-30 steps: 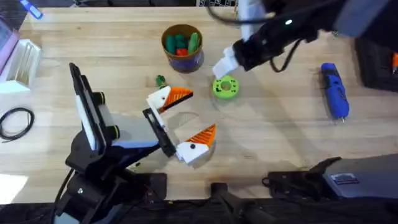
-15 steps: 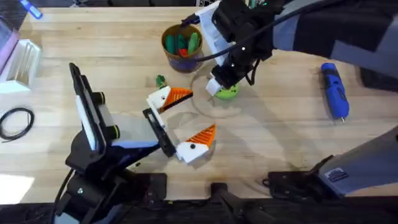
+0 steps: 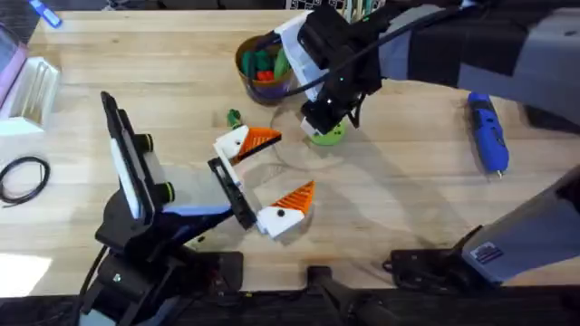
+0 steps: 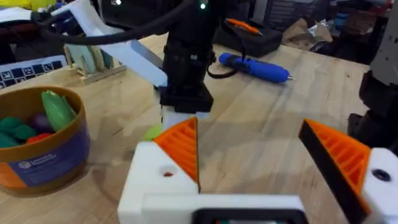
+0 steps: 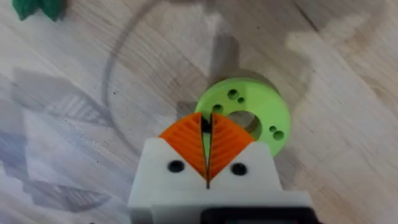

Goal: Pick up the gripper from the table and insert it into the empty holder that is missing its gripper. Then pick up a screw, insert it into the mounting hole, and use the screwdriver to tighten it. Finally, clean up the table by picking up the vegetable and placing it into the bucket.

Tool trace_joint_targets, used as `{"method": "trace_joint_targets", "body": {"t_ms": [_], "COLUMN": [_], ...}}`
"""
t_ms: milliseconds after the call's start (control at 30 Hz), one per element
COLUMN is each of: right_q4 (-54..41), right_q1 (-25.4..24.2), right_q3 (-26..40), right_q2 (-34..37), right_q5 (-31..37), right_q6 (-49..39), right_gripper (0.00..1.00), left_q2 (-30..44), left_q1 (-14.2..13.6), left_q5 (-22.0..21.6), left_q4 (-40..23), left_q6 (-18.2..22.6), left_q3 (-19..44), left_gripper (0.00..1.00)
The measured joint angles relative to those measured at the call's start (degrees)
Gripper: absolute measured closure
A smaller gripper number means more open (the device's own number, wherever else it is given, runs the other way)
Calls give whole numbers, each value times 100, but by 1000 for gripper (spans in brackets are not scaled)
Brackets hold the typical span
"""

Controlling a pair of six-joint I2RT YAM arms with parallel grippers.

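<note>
My right gripper (image 3: 319,123) (image 5: 206,127) hangs shut just over the lime-green disc (image 3: 328,135) (image 5: 249,118). Its orange pads are pressed together, with a small dark speck at their tips; I cannot tell if it is a screw. My left gripper (image 3: 265,177) (image 4: 261,155) rests open near the table's front, both white blocks bearing orange wedges. The vegetable (image 3: 234,118) (image 5: 38,7) lies on the wood left of the disc. The bucket (image 3: 265,69) (image 4: 37,146) stands behind it, holding green and red toy vegetables. The blue screwdriver (image 3: 487,132) (image 4: 252,65) lies at the right. The loose gripper and the empty holder are out of view.
A black cable loop (image 3: 23,177) and a white rack (image 3: 32,91) sit at the left edge. The right arm's dark body spans the back right of the table.
The right arm has swung left and come down from behind the lime-green disc to just above it. The left arm, vegetable, bucket and screwdriver have not moved.
</note>
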Motion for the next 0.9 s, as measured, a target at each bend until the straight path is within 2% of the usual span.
{"method": "trace_joint_targets", "body": {"t_ms": [133,500,700,900], "right_q4": [-11,-553,-1342,-2315], "right_q1": [4,-3,-13,-13], "right_q3": [0,254,1023,2221], "right_q2": [0,-36,-147,-151], "right_q5": [40,720,774,697], "right_q6": [-10,-11,-11,-11], "right_gripper": [993,995,995,995], "left_q2": [0,0,-2,0], "left_q1": [0,0,0,0], "left_q5": [0,2,2,2], "left_q4": [2,2,0,0], "left_q6": [0,0,0,0], "left_q3": [0,0,0,0], "left_gripper": [14,15,16,14]}}
